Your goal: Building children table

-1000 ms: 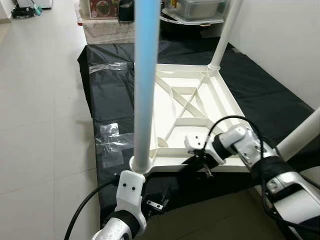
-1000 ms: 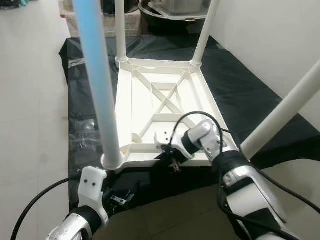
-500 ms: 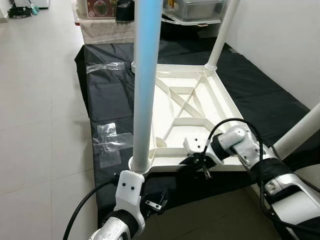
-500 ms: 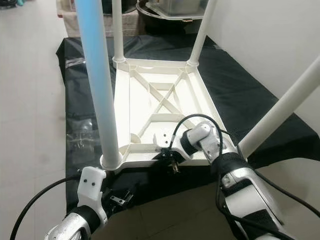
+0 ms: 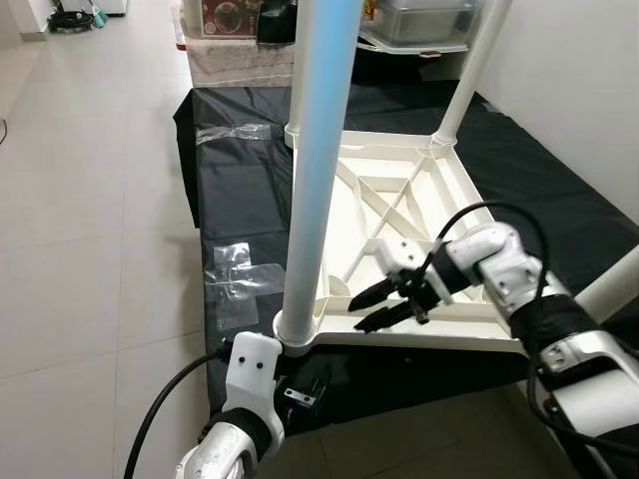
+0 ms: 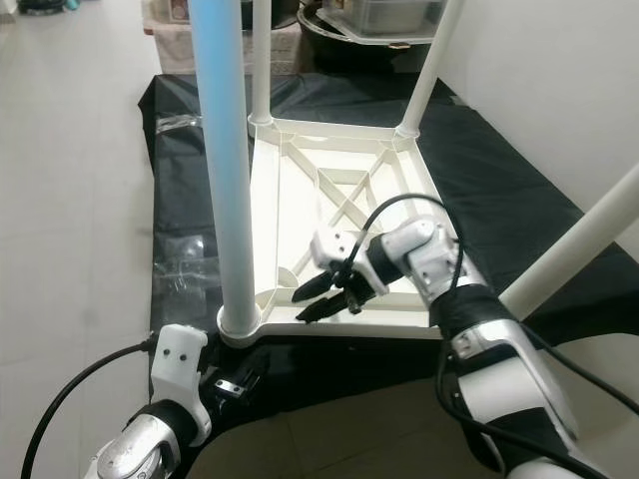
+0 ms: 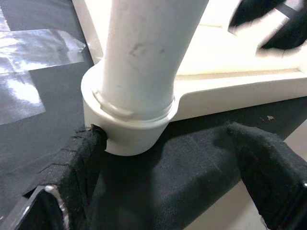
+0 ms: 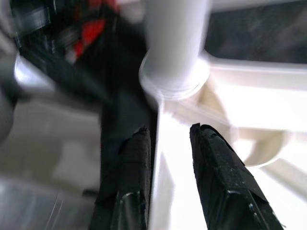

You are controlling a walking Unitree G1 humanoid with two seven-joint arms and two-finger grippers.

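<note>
A white children's table [image 5: 451,335] lies upside down on a black cloth [image 5: 232,200], its legs pointing up. The near-left leg [image 5: 316,170] stands in its corner socket [image 7: 129,129]. My left gripper [image 7: 177,187] is open low at the cloth's front edge, one finger on each side just below that socket, not touching the leg. My right gripper [image 5: 357,309] hovers over the table's front rim, pointing at the near-left leg. It is open, and in the right wrist view its fingers [image 8: 136,163] stand on either side of the rim's edge. Nothing is held.
Three more white legs rise at the far left [image 6: 262,60], far right [image 5: 469,70] and near right [image 5: 614,284]. Strips of clear tape are stuck on the cloth's left part. Boxes [image 5: 240,30] stand behind, a white wall [image 5: 579,90] is to the right, and tiled floor [image 5: 90,200] to the left.
My right gripper has come up from under the table's front edge and swung left over the rim toward the near-left leg. The head camera has shifted a little. The left gripper stays by the socket.
</note>
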